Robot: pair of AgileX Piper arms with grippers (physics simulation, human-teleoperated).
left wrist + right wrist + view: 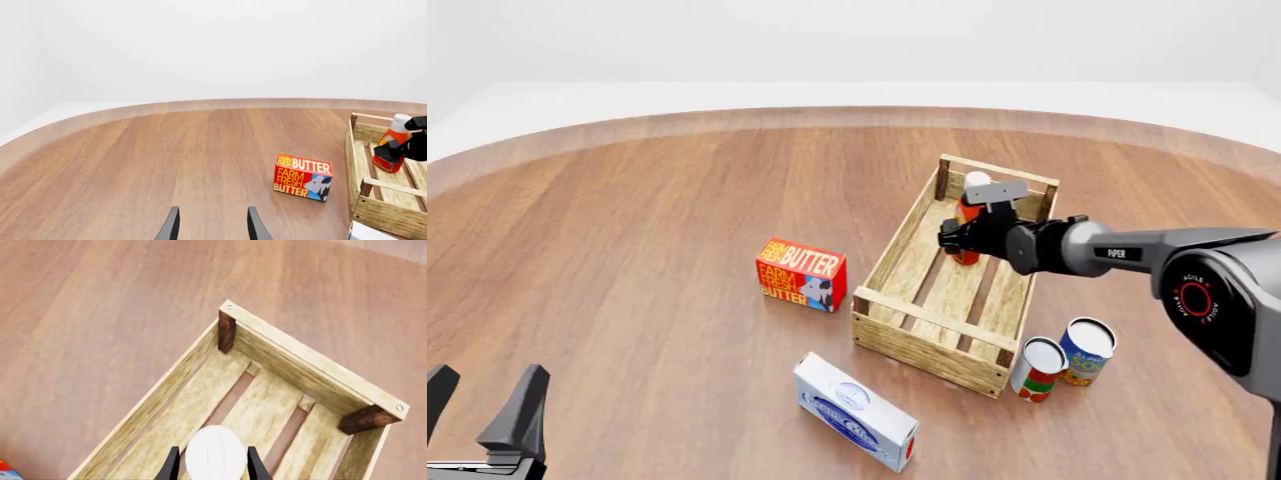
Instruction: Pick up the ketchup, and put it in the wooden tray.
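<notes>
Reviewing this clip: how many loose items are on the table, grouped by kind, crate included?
Bottle: 1, ketchup
Crate: 1, wooden tray
Boxes: 2, butter box, white box
Cans: 2, red-green can, blue can
Total: 6

1. A simulated tabletop test scene: a rounded brown wood-grain table (627, 230) stands against a blank, featureless white backdrop.
2. Grocery props lie scattered on it: a red butter box (801, 275) and two small printed cans (1065, 358).
</notes>
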